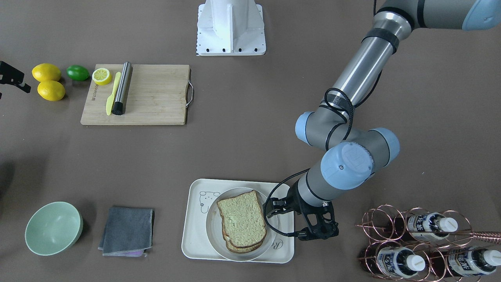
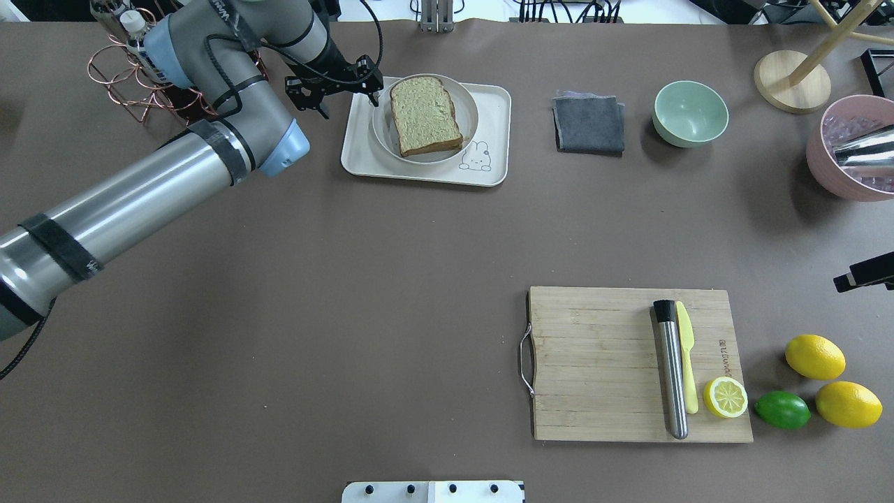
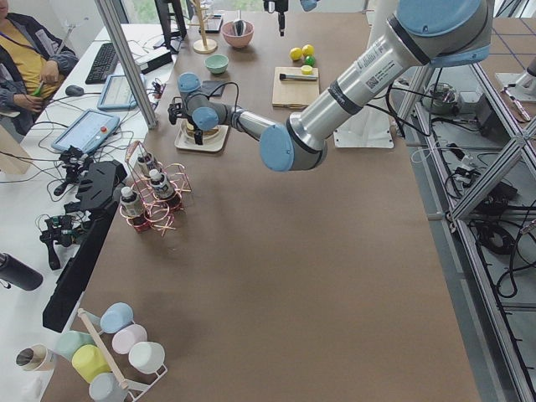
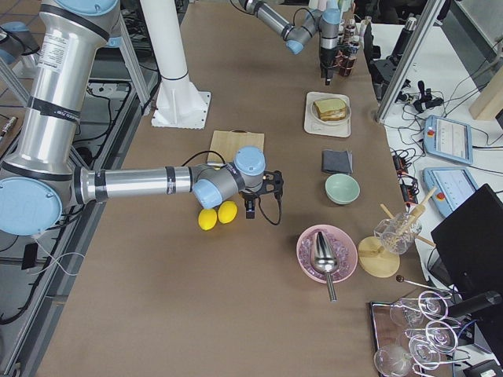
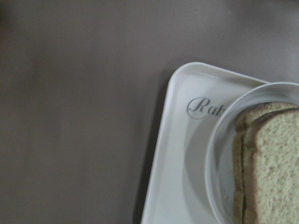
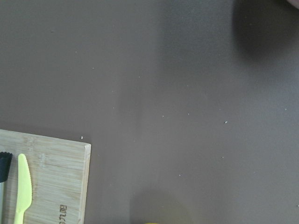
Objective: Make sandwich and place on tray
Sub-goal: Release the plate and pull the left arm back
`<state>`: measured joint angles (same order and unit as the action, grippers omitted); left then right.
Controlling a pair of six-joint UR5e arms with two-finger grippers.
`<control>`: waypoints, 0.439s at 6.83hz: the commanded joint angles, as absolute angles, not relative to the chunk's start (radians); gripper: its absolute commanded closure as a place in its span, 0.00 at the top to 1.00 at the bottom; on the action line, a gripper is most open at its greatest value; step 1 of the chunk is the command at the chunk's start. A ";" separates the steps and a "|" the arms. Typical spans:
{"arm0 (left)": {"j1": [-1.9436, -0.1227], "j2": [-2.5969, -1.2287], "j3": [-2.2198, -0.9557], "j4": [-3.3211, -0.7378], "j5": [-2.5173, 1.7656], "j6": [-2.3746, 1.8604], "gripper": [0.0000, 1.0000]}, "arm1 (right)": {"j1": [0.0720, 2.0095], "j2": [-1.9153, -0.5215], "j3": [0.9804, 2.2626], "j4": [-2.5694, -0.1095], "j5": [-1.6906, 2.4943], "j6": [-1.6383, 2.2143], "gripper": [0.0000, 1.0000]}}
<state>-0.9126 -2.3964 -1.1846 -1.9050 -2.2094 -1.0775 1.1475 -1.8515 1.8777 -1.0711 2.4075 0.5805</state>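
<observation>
Brown surface, overhead view: sandwich stacked on round plate, plate on tray, at 12 o'clock. Egg not visible. Task looks done. Left tool spread, empty, at the plate's 9 o'clock. Right tool by lemons; spread, empty.

overhead and front-facing cameras look down from opposite sides; both share the tray, wrist camera nearest.
</observation>
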 commanded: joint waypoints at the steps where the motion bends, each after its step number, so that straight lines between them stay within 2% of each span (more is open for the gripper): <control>1: -0.928 -2.163 -1.574 -1.647 -2.209 -0.891 0.97 | 1.149 -1.852 1.871 -1.089 2.396 0.580 0.99; 3: -0.972 -2.001 -1.814 -1.475 -2.206 -0.716 0.97 | 1.160 -1.848 1.870 -1.121 2.382 0.565 0.99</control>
<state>-0.9542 -2.0968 -1.6652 -1.5836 -2.2083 -0.8295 1.1522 -1.8500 1.8708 -1.1016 2.3898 0.5756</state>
